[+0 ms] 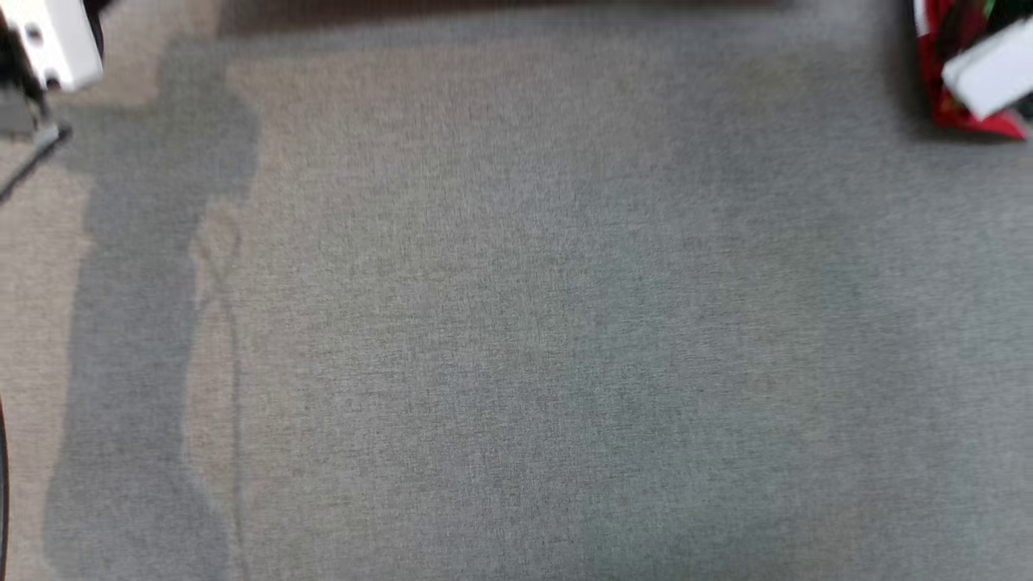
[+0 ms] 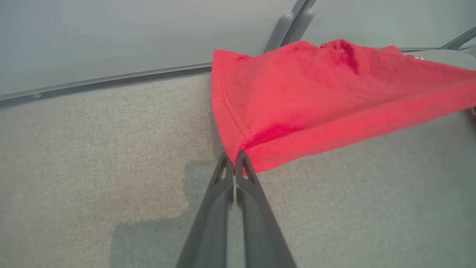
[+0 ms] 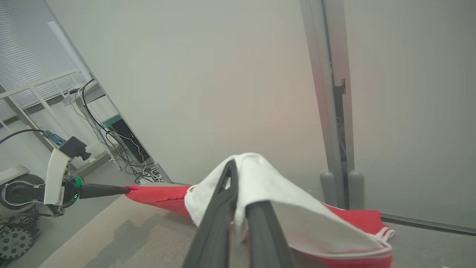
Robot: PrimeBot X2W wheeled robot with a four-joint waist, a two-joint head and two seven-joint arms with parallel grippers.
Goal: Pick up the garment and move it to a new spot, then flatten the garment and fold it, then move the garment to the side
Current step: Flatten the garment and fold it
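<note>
Left gripper: pressed together on a hemmed corner of the red garment. In your left wrist view the cloth fans from the fingertips toward the upper right of the frame.
Right gripper: pinching a fold that shows the garment's white inner face. The cloth drapes over one finger and hides its tip.
Garment position: slung between both grippers above the grey cloth surface. Whether its lowest fold touches the surface, you cannot tell. In the head view only a dark red strip of it shows along the top edge.
Long axis: runs from one pinch to the other. In the right wrist view the red band stretches from the other arm's fingertips at middle left to your own fingers at lower centre. It is taut on the left side and bunched near the right.
Nearer arm: both hold it, but the bulk hangs closer to the right gripper.
Step, by my judgement: carrying it to the new spot, not yet laid down.
Coming move turns on: the bare surface lies at centre and bottom of the head view, while the garment sits at the top edge, mostly out of view — so you would bring both grippers down-frame together with that axis stretched.
Risk: the left pinch holds only a small corner — a harder pull apart could slip it.
</note>
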